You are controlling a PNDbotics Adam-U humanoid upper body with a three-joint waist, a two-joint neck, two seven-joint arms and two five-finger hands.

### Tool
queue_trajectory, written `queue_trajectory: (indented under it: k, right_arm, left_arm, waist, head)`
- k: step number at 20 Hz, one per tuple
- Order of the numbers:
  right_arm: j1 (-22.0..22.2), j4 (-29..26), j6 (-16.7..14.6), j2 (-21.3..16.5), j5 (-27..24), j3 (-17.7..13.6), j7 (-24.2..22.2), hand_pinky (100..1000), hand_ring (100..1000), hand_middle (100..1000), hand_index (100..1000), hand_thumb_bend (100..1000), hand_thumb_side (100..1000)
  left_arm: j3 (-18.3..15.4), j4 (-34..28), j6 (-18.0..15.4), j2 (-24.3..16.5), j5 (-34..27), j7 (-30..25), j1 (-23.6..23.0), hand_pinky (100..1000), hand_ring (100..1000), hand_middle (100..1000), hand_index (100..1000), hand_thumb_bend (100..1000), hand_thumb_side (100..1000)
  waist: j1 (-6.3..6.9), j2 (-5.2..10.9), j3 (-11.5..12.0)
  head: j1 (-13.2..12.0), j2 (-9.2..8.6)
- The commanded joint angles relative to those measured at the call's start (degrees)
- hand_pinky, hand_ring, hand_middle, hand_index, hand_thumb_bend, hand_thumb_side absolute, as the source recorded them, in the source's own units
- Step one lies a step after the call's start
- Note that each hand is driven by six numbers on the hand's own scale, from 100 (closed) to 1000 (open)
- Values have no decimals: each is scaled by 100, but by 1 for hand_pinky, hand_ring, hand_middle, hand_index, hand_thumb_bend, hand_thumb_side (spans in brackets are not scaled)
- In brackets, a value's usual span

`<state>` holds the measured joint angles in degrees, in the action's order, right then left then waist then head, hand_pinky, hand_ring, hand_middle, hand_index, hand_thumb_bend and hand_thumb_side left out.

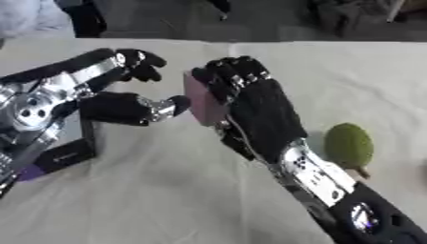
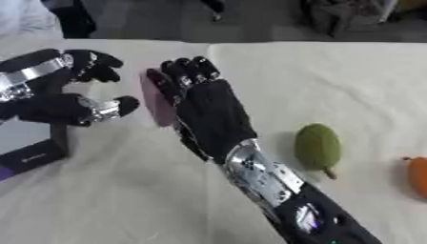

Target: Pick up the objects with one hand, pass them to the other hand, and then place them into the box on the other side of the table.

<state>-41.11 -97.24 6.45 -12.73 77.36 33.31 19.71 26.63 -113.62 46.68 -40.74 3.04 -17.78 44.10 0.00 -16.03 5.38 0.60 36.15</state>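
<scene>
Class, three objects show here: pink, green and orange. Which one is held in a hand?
The pink block, gripped by the right hand above the table. The green fruit and orange one lie untouched on the cloth.

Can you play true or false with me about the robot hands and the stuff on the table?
1. The right hand holds a flat pink block. True.
2. The left hand is curled round the pink block. False: it is open beside it, not yet holding it.
3. A green oval fruit lies on the cream tablecloth. True.
4. The orange thing sits inside the dark box. False: it lies at the right edge, far from the box.
</scene>
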Motion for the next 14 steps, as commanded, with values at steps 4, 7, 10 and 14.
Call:
queue_trajectory:
  k: [4, 7, 10, 14]
  right_arm:
    - [-112, -31, 135, 110, -131, 18, 206, 681, 609, 500, 614, 118, 100]
    - [-118, -10, 144, 142, -166, 27, 226, 682, 605, 498, 613, 119, 100]
    - [-111, 6, 143, 160, -187, 40, 219, 672, 600, 495, 610, 118, 100]
    - [-104, 7, 127, 183, -224, 60, 253, 634, 594, 491, 607, 127, 100]
  left_arm:
    - [67, -98, 153, -93, 211, -349, 240, 1000, 901, 767, 917, 499, 429]
    - [84, -98, 171, -75, 266, -440, 258, 1000, 901, 767, 918, 509, 444]
    - [91, -98, 211, -57, 297, -463, 266, 1000, 900, 765, 918, 519, 472]
    - [111, -98, 286, 21, 273, -453, 305, 1000, 899, 763, 917, 519, 495]
  waist:
    - [49, 87, -4]
    - [56, 84, 0]
    - [53, 83, 3]
    - [42, 80, 12]
  head:
    - [-18, 18]
    - [-10, 0]
    - [-5, -12]
    - [-12, -40]
